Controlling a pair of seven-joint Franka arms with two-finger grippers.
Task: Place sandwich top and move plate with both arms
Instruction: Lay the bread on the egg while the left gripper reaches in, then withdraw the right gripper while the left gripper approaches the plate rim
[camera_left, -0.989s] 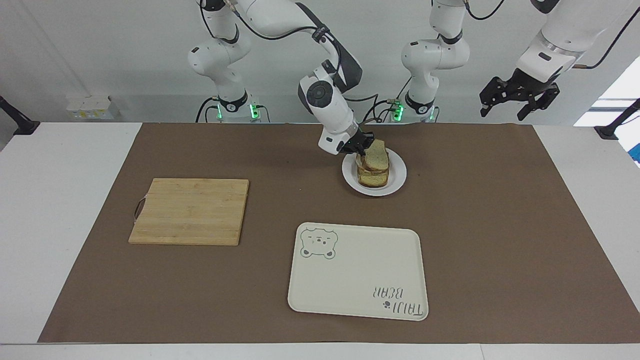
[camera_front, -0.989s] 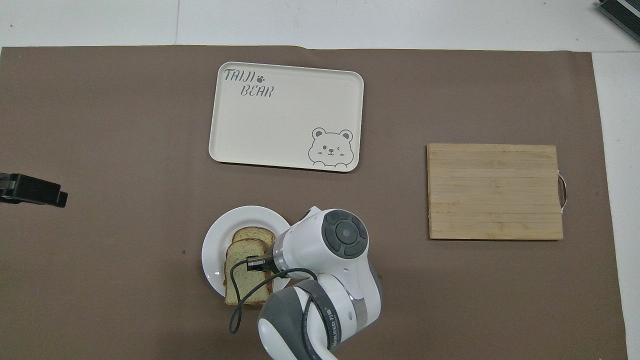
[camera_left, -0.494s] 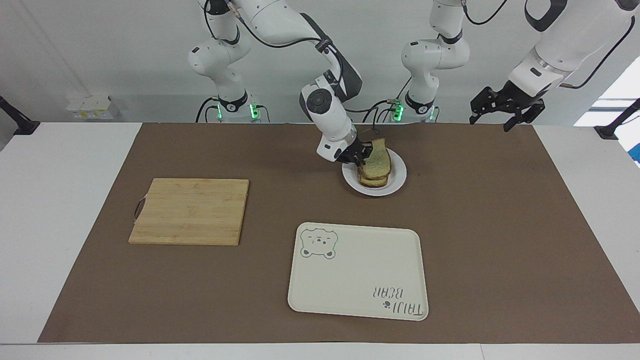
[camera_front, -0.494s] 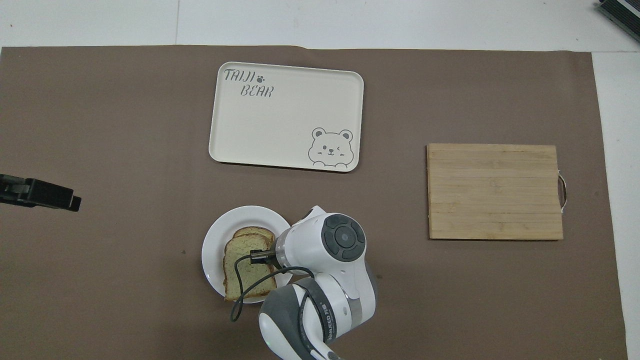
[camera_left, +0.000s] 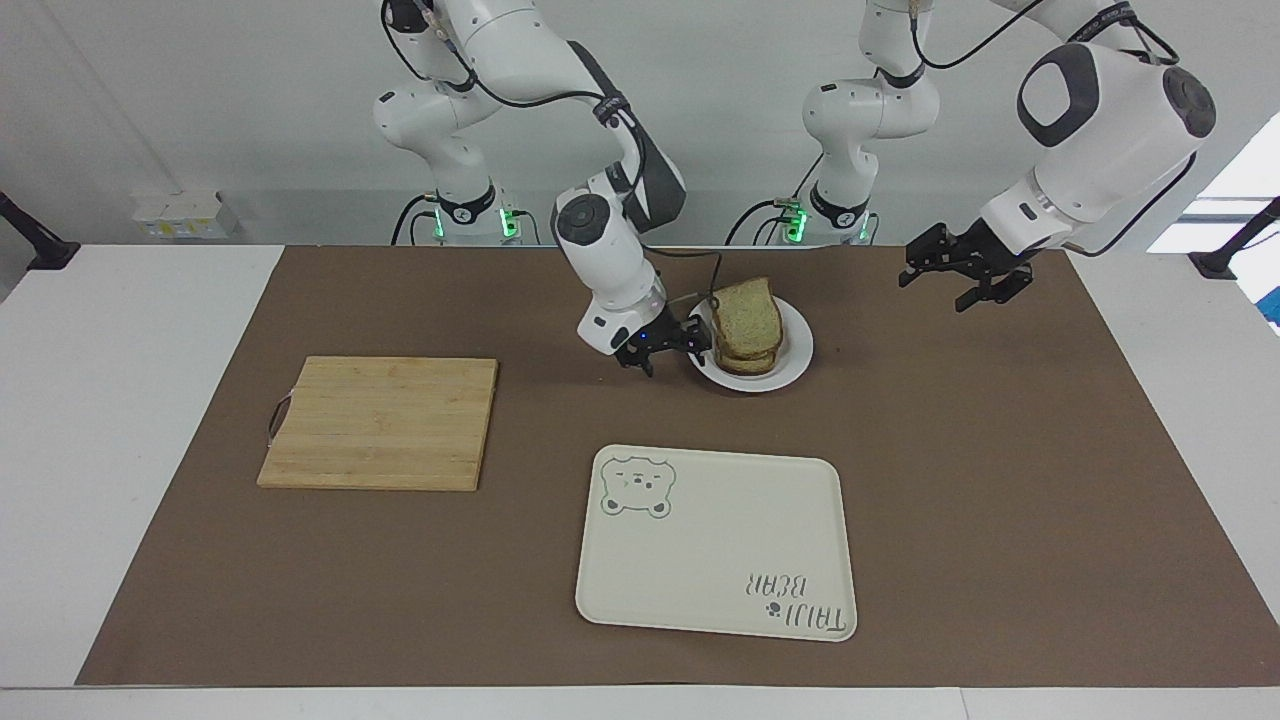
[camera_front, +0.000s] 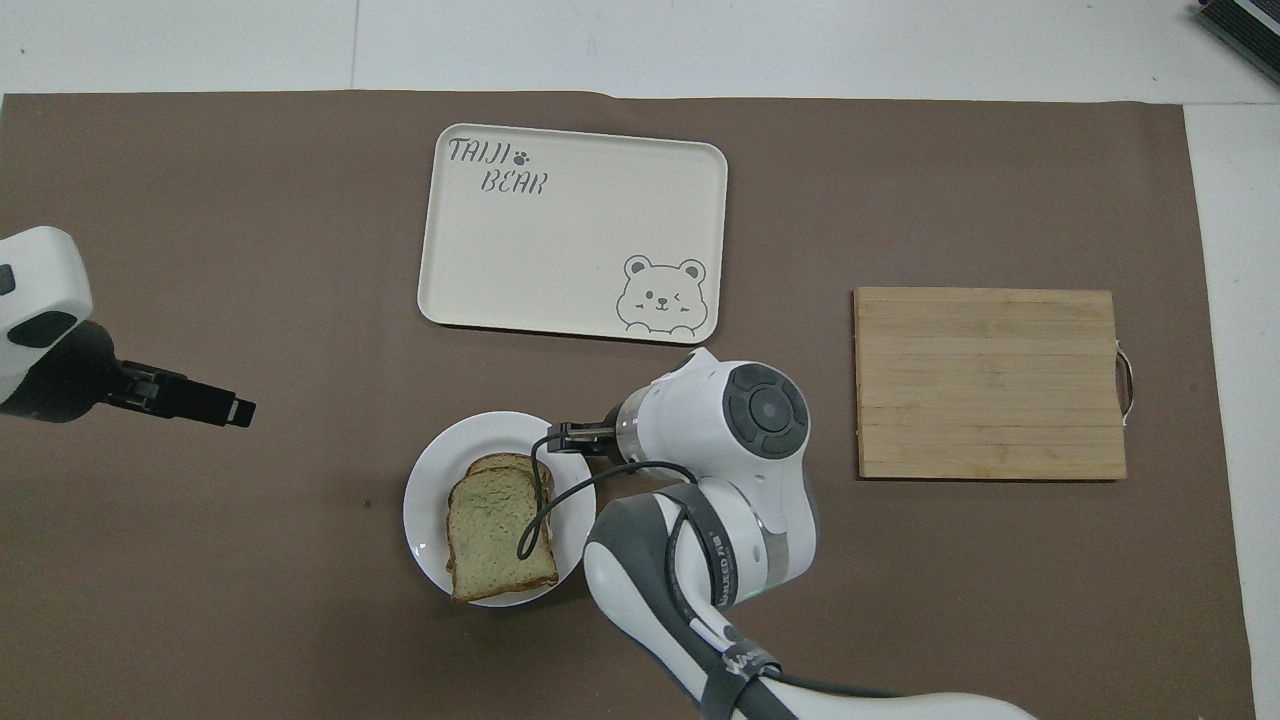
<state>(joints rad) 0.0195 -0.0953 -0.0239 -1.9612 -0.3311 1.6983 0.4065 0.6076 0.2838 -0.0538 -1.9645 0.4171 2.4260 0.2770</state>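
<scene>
Small round white plate (camera_left: 796, 345) near the robots' edge carries the speckled tan bread slice (camera_left: 747, 316) atop the stack; spread, empty right gripper (camera_left: 668, 350) sits just beside its rim, open left gripper (camera_left: 957, 272) well apart, so right is nearer.

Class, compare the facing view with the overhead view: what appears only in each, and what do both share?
Only the facing view: both arm bases and the wall. Only the overhead view: a dark object at the table's corner. Both: the sandwich top stacked on the plate, the right gripper open beside the plate, the left gripper open over the mat, the tray and the cutting board.
</scene>
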